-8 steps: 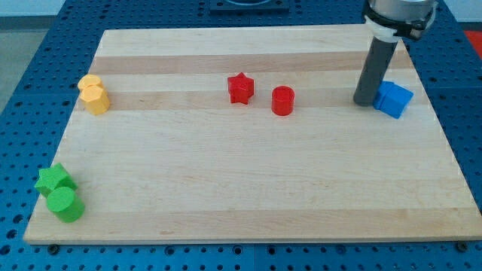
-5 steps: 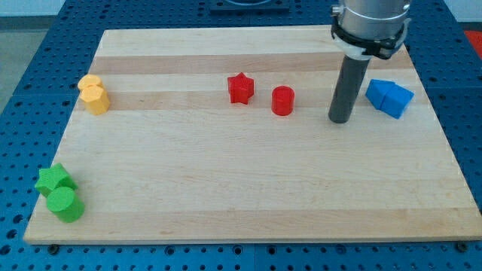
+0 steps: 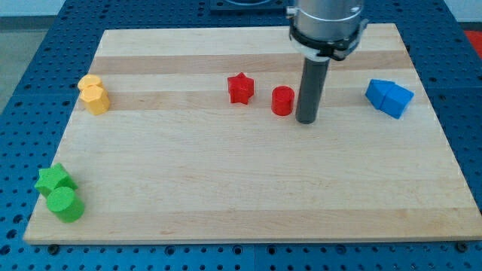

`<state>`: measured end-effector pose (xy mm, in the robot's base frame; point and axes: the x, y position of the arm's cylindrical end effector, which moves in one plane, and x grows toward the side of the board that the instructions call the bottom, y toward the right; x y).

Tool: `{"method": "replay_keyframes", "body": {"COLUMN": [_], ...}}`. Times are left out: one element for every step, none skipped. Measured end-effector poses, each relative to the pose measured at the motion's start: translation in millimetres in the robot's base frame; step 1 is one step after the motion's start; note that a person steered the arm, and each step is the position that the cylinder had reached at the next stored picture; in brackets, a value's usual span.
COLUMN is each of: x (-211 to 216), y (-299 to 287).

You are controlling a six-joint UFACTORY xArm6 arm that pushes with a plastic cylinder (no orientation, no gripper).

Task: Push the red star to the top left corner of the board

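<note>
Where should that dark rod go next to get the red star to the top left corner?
Probably around the red cylinder to the red star's lower right. My tip sits just right of the cylinder, which stands between it and the star; pushing straight left would likely shove the cylinder instead.

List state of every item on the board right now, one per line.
my tip: down on the board, just right of the red cylinder, narrow gap at most
red cylinder: upright, between my tip and the red star
red star: centre-top, apart from the cylinder, not in the corner
yellow blocks: two touching, left edge
green star: touching the green cylinder, bottom left
blue blocks: two touching, right side
</note>
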<state>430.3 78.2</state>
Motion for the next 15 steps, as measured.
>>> {"method": "replay_keyframes", "body": {"x": [-11.5,-35.6,-45.8,-45.8,-50.0,-59.5,-68.8,-91.3,-111.2,-125.8,-130.4,-136.7,-152.1,-159.0,-175.7], "y": [-19.6,-25.3,-40.4,-68.7,-93.8,-117.6,-146.7,-153.5,-154.7,-162.7,-190.4,-215.5,-220.2,-208.0,-199.2]}}
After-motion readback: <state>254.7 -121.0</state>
